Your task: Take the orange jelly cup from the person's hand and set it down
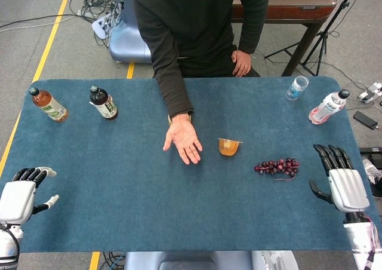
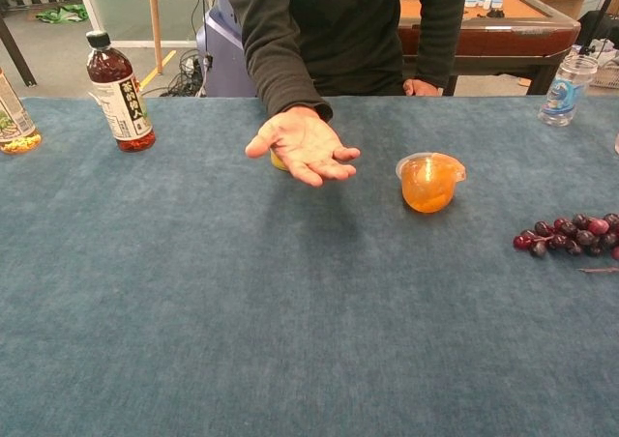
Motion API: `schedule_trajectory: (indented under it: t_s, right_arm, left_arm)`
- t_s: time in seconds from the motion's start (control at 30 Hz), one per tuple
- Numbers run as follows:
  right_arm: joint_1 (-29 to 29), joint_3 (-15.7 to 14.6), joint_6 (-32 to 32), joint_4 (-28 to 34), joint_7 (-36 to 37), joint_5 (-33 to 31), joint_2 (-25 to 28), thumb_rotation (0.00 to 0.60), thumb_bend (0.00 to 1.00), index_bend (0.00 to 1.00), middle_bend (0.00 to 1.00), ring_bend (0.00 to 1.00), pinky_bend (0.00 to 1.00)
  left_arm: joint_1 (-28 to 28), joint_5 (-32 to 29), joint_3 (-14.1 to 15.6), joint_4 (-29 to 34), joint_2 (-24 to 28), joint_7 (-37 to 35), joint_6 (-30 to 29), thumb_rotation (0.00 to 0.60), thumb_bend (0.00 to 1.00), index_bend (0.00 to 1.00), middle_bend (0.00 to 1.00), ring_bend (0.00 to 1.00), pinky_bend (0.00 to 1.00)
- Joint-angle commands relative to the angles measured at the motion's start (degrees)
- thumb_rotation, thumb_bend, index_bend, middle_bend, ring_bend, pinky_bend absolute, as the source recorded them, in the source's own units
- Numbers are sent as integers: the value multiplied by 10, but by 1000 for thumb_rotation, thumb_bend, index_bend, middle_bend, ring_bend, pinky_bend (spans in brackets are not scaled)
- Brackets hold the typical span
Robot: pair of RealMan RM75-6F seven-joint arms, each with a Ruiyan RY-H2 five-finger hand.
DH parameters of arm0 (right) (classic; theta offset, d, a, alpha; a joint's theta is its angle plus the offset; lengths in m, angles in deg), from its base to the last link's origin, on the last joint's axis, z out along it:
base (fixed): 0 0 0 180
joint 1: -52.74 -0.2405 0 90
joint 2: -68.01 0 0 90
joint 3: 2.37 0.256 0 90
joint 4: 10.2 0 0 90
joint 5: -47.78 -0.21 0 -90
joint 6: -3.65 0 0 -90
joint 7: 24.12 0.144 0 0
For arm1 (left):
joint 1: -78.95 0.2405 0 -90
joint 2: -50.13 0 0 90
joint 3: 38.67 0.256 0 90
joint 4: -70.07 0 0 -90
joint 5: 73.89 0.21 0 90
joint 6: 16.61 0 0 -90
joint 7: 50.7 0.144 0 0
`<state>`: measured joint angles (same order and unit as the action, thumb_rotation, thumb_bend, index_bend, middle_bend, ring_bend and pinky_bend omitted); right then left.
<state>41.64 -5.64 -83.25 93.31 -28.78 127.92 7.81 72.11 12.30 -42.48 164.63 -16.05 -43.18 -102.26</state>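
Observation:
The orange jelly cup [image 1: 228, 146] [image 2: 428, 181] lies tipped on the blue table [image 1: 119, 180], just right of the person's open palm [image 1: 184, 140] [image 2: 305, 147], which holds nothing. My right hand [image 1: 341, 181] hovers at the table's right edge, fingers spread and empty, far from the cup. At the front left corner my left hand [image 1: 21, 193] is open and empty too. Neither hand shows in the chest view.
A bunch of dark grapes [image 1: 276, 166] [image 2: 571, 233] lies between the cup and my right hand. Two tea bottles [image 1: 104, 103] [image 1: 48, 104] stand at the back left. A clear water bottle [image 1: 296, 88] and a pink-labelled bottle [image 1: 327, 107] stand at the back right.

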Motion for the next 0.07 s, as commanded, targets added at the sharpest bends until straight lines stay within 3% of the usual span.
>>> schedule_trajectory:
  t_s: [0.03,0.07]
  right_arm:
    - [17,-8,-10,0,0,12,5,600,312,0,99,0,65]
    - [20,-7,-11,-1,3,15,5,600,312,0,99,0,65]
  left_arm:
    - [-1,2,1,1,-1,0,0,600,171,385,348,291,217]
    - [-1,2,1,1,-2,1,0,600,171,385,348,291,217]
